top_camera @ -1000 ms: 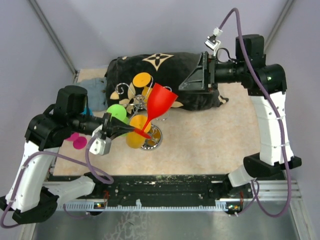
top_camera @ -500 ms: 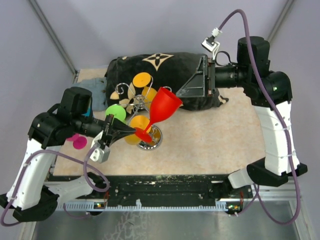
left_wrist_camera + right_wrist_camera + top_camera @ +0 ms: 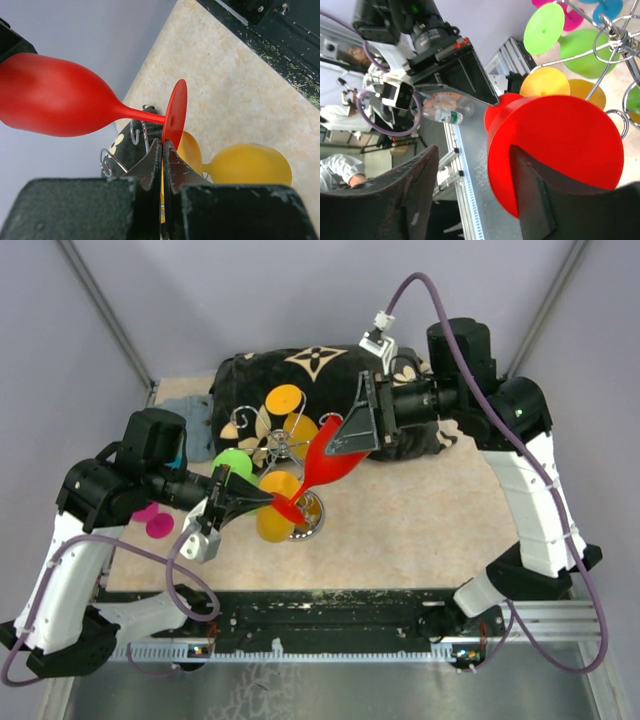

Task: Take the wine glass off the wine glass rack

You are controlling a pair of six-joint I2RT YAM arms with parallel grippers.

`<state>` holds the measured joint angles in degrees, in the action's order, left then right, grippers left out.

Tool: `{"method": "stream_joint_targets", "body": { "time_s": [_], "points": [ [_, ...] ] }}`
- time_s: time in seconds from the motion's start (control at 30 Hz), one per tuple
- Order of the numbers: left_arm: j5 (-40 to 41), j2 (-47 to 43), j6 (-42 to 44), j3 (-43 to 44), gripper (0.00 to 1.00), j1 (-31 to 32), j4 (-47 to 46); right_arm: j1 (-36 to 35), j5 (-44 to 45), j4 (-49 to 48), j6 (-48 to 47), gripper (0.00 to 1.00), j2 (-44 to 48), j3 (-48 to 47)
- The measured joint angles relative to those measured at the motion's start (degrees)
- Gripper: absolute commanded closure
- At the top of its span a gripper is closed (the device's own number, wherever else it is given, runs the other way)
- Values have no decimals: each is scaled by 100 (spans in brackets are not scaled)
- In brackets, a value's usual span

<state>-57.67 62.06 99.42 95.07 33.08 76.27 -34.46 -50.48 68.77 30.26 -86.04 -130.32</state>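
Pink discs [image 3: 155, 522]: two flat rounds at the far left, beside the left arm and well apart from the work.
Left gripper [image 3: 162, 150]: jaws pinched together on the rim of the red foot. It is a thin edge hold, so the glass lies almost on its side with its bowl pointing right.
Green glass [image 3: 234, 464]: just behind the left fingers, close enough to be brushed.
Yellow glasses [image 3: 273, 522]: crowded low at the stand, directly under the red foot in the top view.
Wine glass rack [image 3: 281, 448]: silver wire scrolls over a mirror base [image 3: 306, 516]. From the left wrist the curls sit behind the foot, not hooked round it.
Wine glass [image 3: 55, 97]: red, in the air and tilted, apparently free of the scrolls though overlapping the stand from above.
Right gripper [image 3: 340, 440]: jaws apart at the bowl's mouth — probably there to take the glass over from the left gripper. Whether a finger touches, I cannot tell.
Black patterned cushion [image 3: 300, 375]: behind everything, limiting room for the right arm.
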Motion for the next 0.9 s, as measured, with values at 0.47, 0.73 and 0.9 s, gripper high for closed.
{"method": "stream_joint_targets", "body": {
  "time_s": [0.47,0.73,0.9],
  "points": [
    [46,-435,-1687,-160,26,22,-1899,-404,330,212,-44,100,-181,-686],
    [1161,-686,-4629,-304,19,31,-5921,1246,1526,-138,140,100,542,-905],
    [3174,-92,-6000,468,16,33,-7020,1563,4179,151,-291,100,1121,-382]
  ]
}}
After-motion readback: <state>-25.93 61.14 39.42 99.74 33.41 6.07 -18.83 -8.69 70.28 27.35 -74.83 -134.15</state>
